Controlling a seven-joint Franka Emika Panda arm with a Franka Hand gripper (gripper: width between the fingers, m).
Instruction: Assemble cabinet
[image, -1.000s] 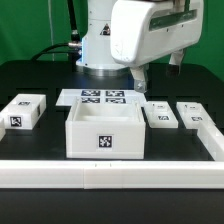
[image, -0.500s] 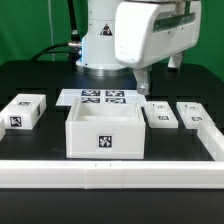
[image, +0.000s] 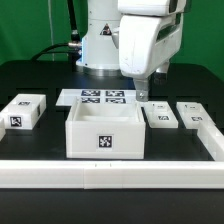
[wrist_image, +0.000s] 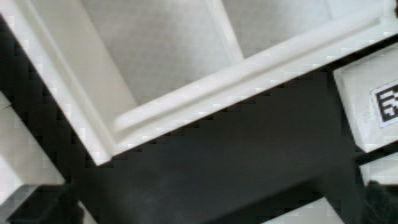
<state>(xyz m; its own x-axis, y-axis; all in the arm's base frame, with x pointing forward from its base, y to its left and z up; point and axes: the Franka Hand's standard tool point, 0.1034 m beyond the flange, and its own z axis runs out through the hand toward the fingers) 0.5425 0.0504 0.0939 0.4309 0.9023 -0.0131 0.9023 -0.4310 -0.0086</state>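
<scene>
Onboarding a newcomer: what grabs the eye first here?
The large white plastic square box, open, tag on its front, sits central. The arm's gripper hangs by its far corner, on the exterior view's right. A small white tagged block lies at that view's left, two more at its right.

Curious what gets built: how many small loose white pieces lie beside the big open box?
3. One small piece lies on the exterior view's left of the cabinet; on its right, an inner piece and an outer piece. Others may be hidden.
</scene>
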